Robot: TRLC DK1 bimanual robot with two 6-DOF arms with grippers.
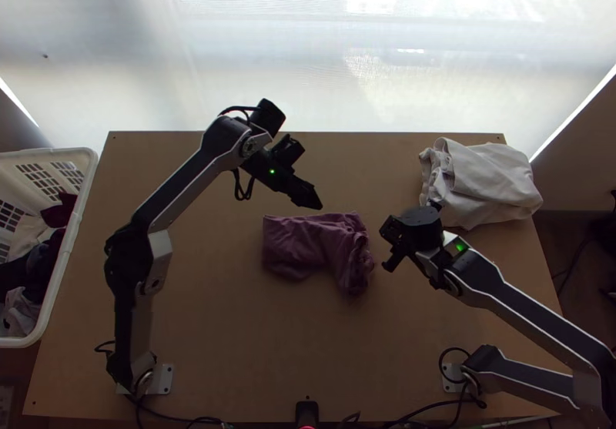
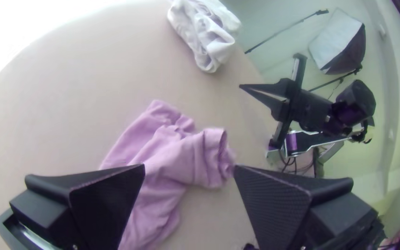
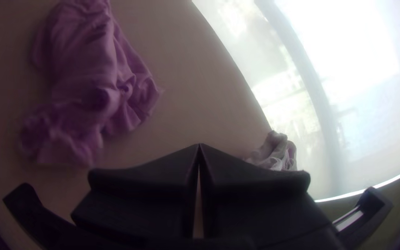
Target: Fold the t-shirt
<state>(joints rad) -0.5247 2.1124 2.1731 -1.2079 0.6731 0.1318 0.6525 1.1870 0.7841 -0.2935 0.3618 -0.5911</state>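
A mauve t-shirt (image 1: 312, 248) lies bunched in a small crumpled pile at the middle of the table, in the top view. My left gripper (image 1: 316, 202) is above the table just beyond the shirt's far edge. In the left wrist view, my left gripper (image 2: 189, 169) is open, its fingers wide apart, with the shirt (image 2: 163, 162) seen past them. To the right of the cloth is my right gripper (image 1: 416, 227). The right wrist view shows my right gripper (image 3: 199, 145) shut, fingertips together and nothing between them, apart from the shirt (image 3: 84, 69).
A white folded cloth (image 1: 493, 182) lies at the table's far right corner, beyond the right gripper. At the left edge stands a white laundry basket (image 1: 73, 236) with several garments. Bare wood (image 1: 254, 344) stretches between the arm bases. A bright screen borders the far edge.
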